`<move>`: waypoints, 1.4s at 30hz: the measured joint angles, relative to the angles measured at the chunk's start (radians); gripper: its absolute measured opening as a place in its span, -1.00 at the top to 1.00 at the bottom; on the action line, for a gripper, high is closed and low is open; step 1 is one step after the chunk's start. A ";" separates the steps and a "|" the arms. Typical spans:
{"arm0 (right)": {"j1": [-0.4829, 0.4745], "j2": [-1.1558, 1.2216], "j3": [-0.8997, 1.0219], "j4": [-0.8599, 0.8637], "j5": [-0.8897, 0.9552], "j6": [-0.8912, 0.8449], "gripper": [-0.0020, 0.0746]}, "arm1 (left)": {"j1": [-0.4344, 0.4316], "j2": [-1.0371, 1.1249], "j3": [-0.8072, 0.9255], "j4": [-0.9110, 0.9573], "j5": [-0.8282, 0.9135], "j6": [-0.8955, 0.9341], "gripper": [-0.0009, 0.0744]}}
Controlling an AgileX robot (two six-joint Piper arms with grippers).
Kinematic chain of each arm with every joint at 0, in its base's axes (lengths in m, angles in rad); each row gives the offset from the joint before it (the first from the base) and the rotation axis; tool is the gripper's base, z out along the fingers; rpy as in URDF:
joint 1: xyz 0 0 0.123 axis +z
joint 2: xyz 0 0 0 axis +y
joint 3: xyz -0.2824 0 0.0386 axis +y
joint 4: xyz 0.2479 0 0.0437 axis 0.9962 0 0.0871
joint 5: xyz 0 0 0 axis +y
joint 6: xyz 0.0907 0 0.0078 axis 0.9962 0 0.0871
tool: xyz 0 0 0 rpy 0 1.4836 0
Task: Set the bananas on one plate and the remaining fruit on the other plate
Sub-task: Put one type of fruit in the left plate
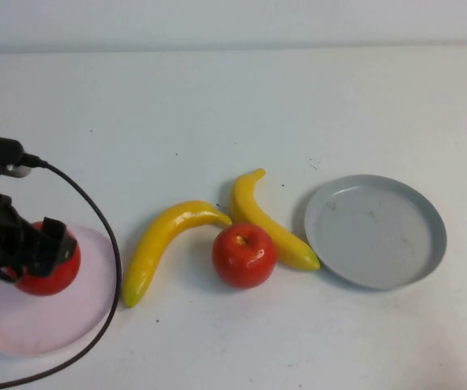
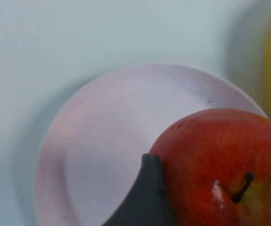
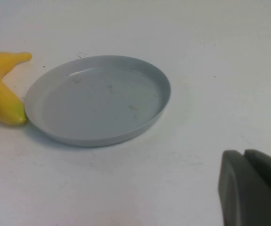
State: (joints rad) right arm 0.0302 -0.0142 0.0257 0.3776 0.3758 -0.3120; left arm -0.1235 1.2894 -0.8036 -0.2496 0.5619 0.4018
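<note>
The left gripper (image 1: pixel 38 252) holds a red apple (image 1: pixel 50 272) between wide-set jaws over the pink plate (image 1: pixel 62 321) at the desk's (image 1: pixel 217 106) left edge. A second apple (image 1: pixel 244 255) sits on the desk between two bananas (image 1: pixel 165 244) (image 1: pixel 270 221), the right one's tip touching the empty grey plate (image 1: pixel 375 231). The right gripper (image 3: pixel 253 188), jaws shut and empty, hovers near the grey plate.

One red apple (image 1: pixel 48 272) sits over the pink plate (image 1: pixel 42 329) at table's left, between the left gripper's (image 1: pixel 34 253) fingers. Second apple (image 1: pixel 244 255) lies mid-table between two yellow bananas (image 1: pixel 166 242) (image 1: pixel 267 221), the right one touching the empty grey plate (image 1: pixel 375 231).
</note>
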 joint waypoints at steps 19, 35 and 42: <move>0.000 0.000 0.000 0.000 0.000 0.000 0.99 | 0.033 0.137 0.000 0.044 -0.030 -0.124 -0.80; 0.000 0.000 0.000 0.000 0.000 0.000 0.99 | -0.257 -0.071 0.000 -0.136 -0.082 0.237 -0.80; 0.000 0.000 0.000 0.000 0.000 0.000 0.99 | -0.473 0.063 0.000 -0.331 -0.206 0.490 -0.80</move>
State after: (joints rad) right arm 0.0302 -0.0142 0.0257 0.3776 0.3758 -0.3120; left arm -0.5970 1.3528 -0.8036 -0.5803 0.3560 0.8919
